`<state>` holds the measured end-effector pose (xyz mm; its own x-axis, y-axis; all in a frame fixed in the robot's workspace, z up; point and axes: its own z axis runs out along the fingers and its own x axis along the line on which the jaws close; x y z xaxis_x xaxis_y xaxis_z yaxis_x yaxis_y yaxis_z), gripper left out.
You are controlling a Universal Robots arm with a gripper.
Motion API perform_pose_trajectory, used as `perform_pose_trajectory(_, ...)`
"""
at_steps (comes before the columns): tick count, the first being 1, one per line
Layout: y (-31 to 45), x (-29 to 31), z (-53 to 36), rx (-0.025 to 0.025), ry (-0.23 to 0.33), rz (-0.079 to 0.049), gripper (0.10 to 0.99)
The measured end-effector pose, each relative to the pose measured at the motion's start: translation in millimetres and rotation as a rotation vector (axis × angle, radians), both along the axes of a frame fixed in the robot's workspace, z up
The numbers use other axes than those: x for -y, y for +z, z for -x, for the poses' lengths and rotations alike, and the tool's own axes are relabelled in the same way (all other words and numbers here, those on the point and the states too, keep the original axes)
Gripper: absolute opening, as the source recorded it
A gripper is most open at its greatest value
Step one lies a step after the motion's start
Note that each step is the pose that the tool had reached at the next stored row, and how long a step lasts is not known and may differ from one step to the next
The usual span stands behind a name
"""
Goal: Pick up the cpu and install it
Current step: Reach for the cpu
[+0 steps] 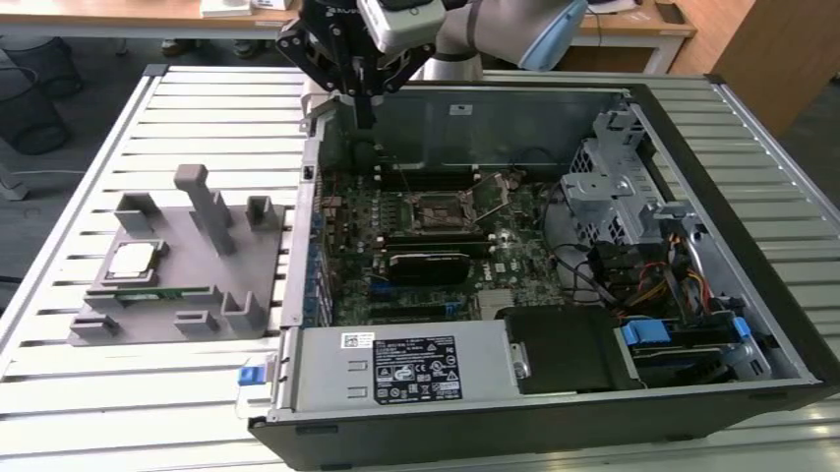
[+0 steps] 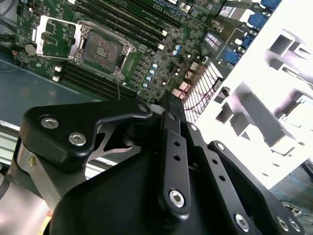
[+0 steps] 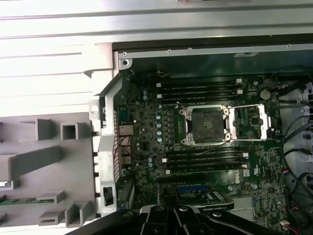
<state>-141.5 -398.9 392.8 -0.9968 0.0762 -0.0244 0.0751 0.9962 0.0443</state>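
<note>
While the cpu (image 1: 133,259) lies on the fixture (image 1: 210,211), jaws hover closed.

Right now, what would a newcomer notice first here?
The open computer case dominates, its cpu socket empty with the latch frame flipped open. The gripper hangs shut over the case's far edge; the cpu lies on the grey holder at the exterior view's left.

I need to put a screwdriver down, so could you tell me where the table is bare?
The table is bare above and below the grey holder in the exterior view; the computer case is crowded inside.
</note>
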Motion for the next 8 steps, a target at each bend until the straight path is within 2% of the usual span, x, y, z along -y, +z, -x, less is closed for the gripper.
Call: perform_pose_trajectory(8,-0.4,0.0,6.9,-0.0001,0.000,0.000,0.106)
